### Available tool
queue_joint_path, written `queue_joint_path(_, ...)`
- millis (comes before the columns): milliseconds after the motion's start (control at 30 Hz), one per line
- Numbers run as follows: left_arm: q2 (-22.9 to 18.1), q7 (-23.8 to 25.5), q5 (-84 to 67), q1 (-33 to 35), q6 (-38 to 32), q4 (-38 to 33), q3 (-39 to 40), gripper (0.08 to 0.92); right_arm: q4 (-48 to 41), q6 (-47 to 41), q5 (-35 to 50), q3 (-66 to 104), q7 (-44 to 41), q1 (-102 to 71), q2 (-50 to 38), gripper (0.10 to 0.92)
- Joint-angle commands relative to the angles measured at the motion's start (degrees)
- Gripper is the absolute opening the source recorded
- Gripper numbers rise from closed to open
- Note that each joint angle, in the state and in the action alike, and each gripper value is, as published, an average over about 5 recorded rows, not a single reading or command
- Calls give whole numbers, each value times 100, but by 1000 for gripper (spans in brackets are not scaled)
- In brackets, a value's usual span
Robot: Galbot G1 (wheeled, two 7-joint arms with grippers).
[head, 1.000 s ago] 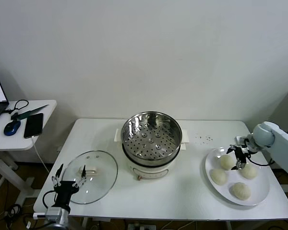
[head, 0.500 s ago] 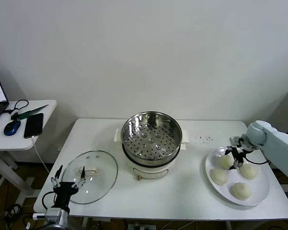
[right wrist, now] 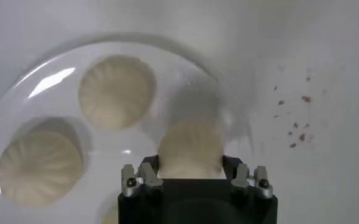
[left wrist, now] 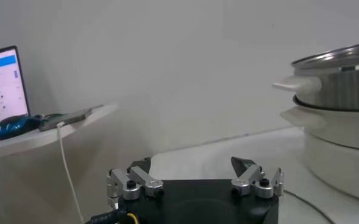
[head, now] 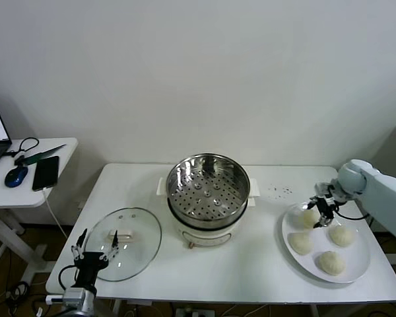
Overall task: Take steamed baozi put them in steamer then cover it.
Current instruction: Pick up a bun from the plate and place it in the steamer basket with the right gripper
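The right gripper (head: 319,212) pinches one steamed baozi (right wrist: 191,148) between its fingers above the white plate (head: 356,265) holding three others, well apart from the steamer (head: 208,188), while the left gripper (head: 93,246) waits wide open beside the cover (head: 129,241).

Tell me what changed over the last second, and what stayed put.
The right gripper closed on the rear baozi of the white plate and has carried it slightly toward the steamer, as the right wrist view shows. The other three baozi, the cover and the open left gripper near it stayed put.
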Motion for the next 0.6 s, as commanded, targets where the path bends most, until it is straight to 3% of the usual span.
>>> queue_joint_path(33,2,3,6,15,4,-11,-1,823,198,616,450,-1187,-144,1625,297,679)
queue_joint_path(367,-15,12,17,83,-9,-3,13,823,199,2010,492,-2027,-453,3305,1703,687)
queue_joint_path(600,-30,13,65,84,1,0,44,823,318,2817,-492,-1596,-306,3199,2666,687)
